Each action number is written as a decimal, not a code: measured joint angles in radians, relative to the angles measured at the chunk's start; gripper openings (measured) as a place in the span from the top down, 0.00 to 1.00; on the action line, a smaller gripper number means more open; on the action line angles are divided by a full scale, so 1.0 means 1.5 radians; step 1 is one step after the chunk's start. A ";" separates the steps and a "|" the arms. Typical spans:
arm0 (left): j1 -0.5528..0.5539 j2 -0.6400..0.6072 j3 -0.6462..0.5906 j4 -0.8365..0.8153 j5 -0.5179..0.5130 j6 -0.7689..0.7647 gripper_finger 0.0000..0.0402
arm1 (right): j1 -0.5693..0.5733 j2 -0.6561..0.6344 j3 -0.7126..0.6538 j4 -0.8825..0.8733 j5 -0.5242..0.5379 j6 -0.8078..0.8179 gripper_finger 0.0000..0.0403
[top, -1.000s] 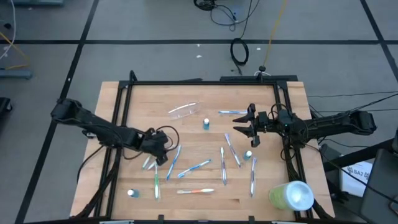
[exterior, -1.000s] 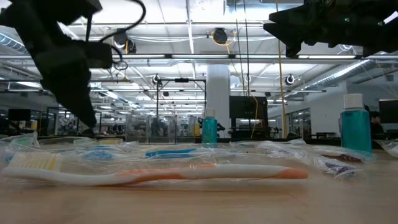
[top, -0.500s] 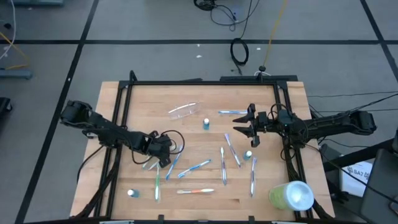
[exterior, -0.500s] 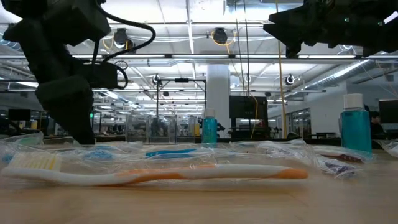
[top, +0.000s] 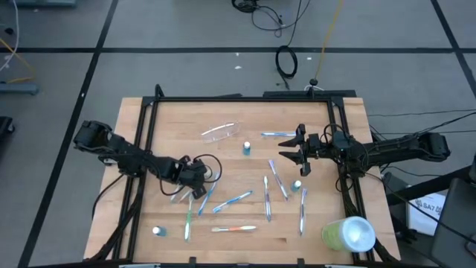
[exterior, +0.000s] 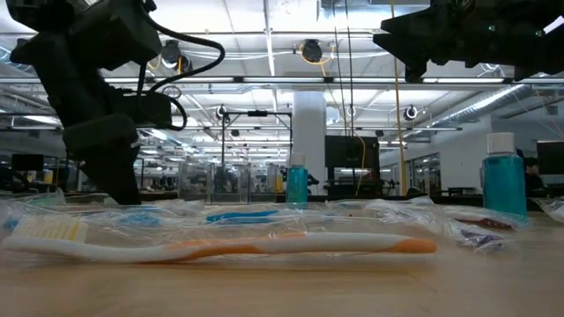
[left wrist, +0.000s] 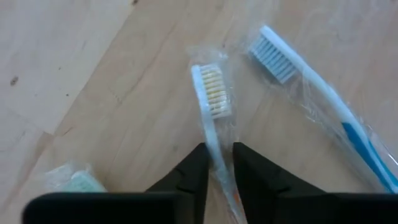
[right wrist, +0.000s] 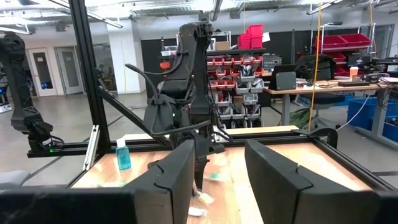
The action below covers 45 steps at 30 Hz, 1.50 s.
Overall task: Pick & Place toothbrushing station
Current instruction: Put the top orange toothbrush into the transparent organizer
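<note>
Several wrapped toothbrushes lie scattered on the wooden table (top: 245, 112): a blue one (top: 234, 199), a green one (top: 187, 219), an orange one (exterior: 264, 247). The clear cup (top: 219, 132) lies on its side at the far middle. Small teal bottles with white caps (top: 246, 148) (top: 297, 185) stand upright. My left gripper (top: 195, 187) is down at the table, shut on a wrapped white toothbrush (left wrist: 211, 102). My right gripper (top: 296, 152) hangs open above the table's right half, holding nothing. My left gripper pinches the white toothbrush's neck (left wrist: 216, 152), just behind the bristle head, between its two fingers (left wrist: 194, 171), through the clear wrapper. The fingers come from above and lie across the brush. The brush lies flat on the table, its bristle head beyond the fingertips.
A large lime-green cylinder with a white end (top: 348, 234) lies at the near right corner. A blue toothbrush (left wrist: 323, 99) lies close beside the held one. Another teal bottle (top: 157, 231) stands near the front left. A black frame (top: 245, 99) borders the table.
My left gripper has moved a little toward the table's right edge and down onto the toothbrushes. My right gripper has kept still.
</note>
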 joint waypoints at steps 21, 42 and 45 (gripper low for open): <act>0.070 -0.167 0.070 0.106 -0.259 0.080 0.96 | 0.000 0.000 0.000 0.000 0.000 0.000 0.67; 0.194 -0.212 0.029 0.572 -0.414 0.461 0.97 | 0.000 0.000 0.000 0.000 0.002 0.000 0.67; 0.226 -0.182 -0.016 0.658 -0.412 0.449 0.98 | 0.000 0.000 0.000 -0.001 0.002 0.000 0.67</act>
